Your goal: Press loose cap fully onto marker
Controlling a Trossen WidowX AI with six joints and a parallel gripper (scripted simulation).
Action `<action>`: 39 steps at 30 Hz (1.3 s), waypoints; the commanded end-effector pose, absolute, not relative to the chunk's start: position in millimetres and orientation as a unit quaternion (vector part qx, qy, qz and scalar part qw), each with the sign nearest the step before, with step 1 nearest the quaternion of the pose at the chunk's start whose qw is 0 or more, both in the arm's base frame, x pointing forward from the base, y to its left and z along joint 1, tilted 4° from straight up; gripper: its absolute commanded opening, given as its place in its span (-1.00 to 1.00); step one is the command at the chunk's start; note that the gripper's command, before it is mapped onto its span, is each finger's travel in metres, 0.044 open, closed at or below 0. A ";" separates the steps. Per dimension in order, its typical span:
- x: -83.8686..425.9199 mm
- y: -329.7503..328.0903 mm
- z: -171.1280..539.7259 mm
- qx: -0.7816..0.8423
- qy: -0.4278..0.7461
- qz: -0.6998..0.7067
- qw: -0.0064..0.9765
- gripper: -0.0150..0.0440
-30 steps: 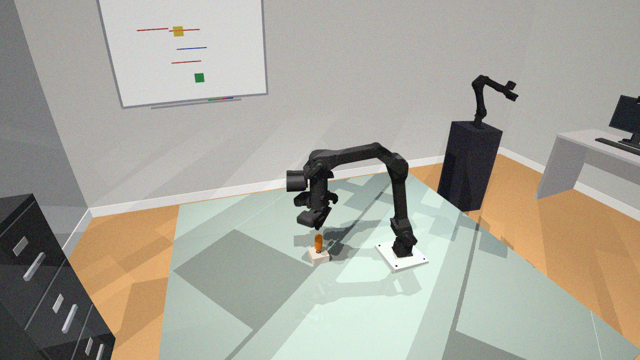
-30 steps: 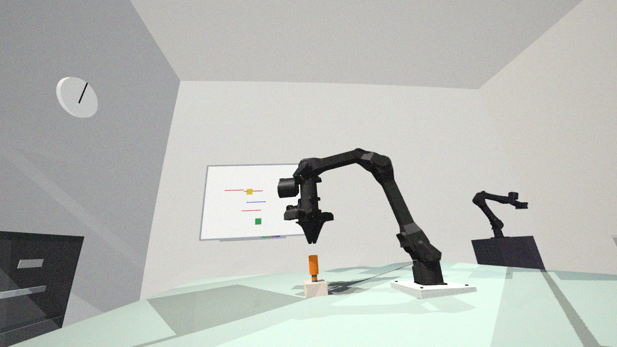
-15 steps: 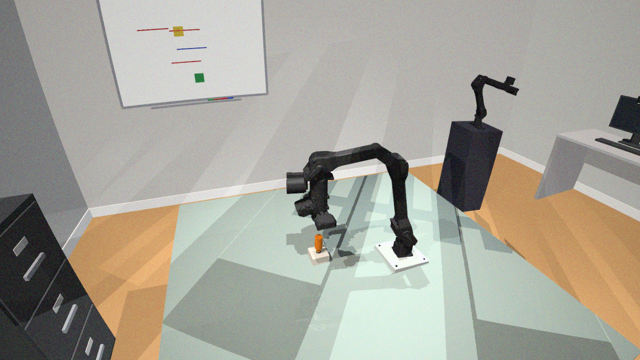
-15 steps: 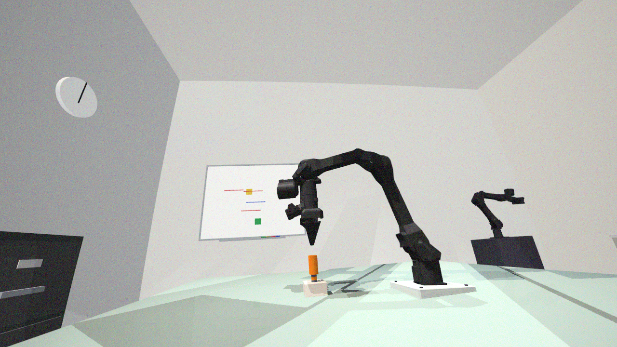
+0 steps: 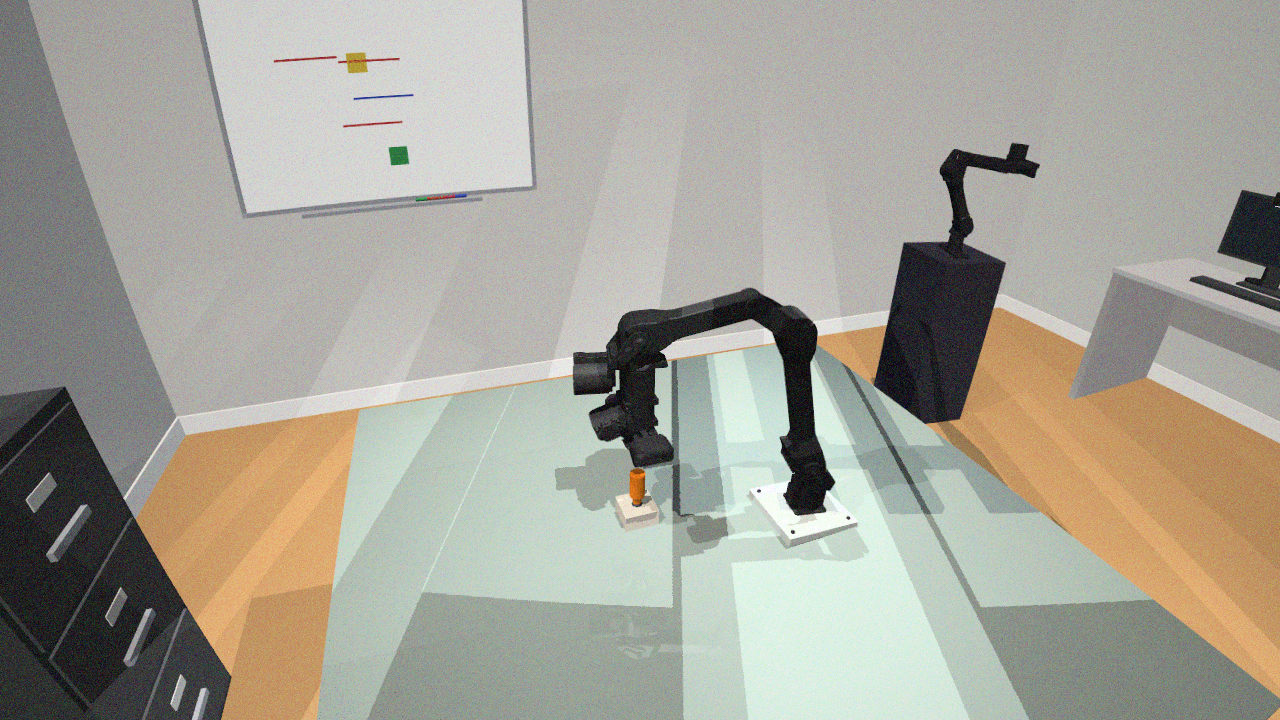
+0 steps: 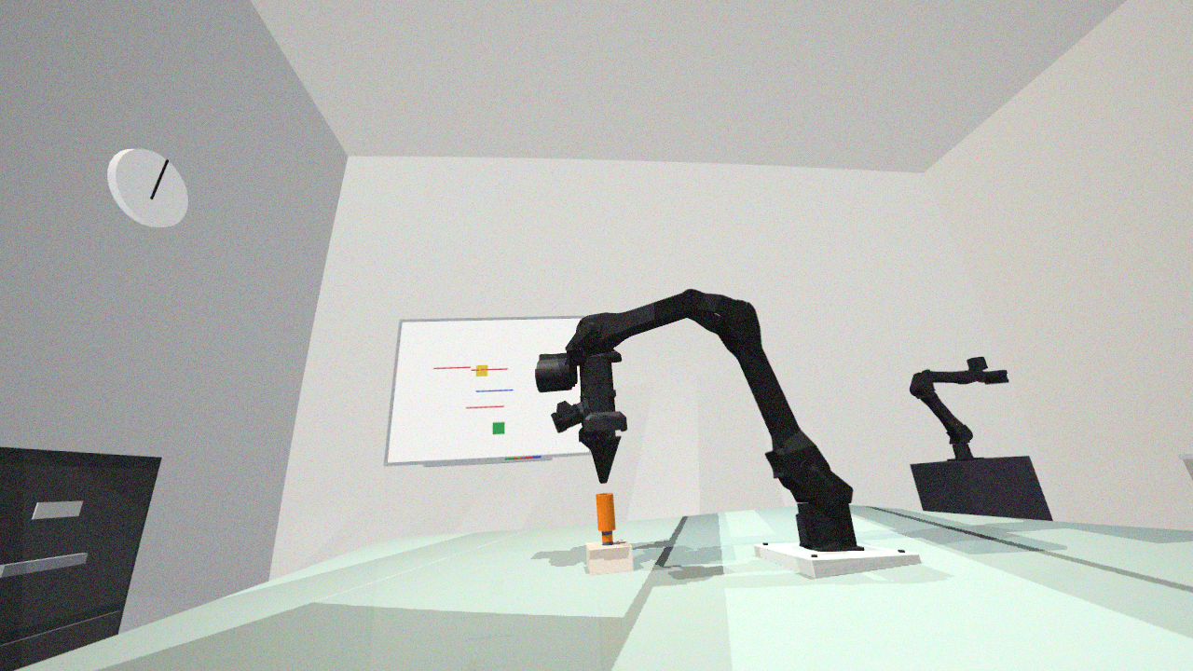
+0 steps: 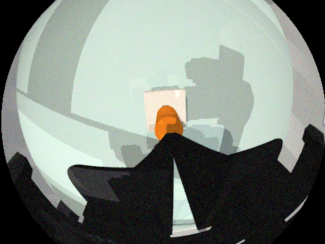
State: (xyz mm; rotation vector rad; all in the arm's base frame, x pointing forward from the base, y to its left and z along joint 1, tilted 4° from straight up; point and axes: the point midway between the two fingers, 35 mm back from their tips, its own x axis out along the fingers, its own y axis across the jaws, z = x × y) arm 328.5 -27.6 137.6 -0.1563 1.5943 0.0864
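Pale green glass forms the table point(image 6: 959, 600) on which you find the arm's white base plate point(image 6: 834, 557) and, just beside it, the cream holder block point(image 6: 608, 557). Note that the marker point(image 6: 606, 536) stands upright in this block, with the orange cap point(image 6: 604, 511) seated over its upper part; only a short dark and blue band of the marker shows between cap and block. Observe the gripper point(image 6: 602, 479) pointing straight down, directly above the cap and apart from it, with a visible gap between the tip and the cap's top. Its fingers are pressed together into a single point and hold nothing. In the wrist view you see the cap point(image 7: 168, 123) just past the closed tip, with the block point(image 7: 165, 100) behind it. Behind the arm, a whiteboard point(image 5: 366, 98) hangs on the wall.
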 end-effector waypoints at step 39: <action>330.2 -24.6 205.0 -0.074 0.702 0.039 0.707 -0.22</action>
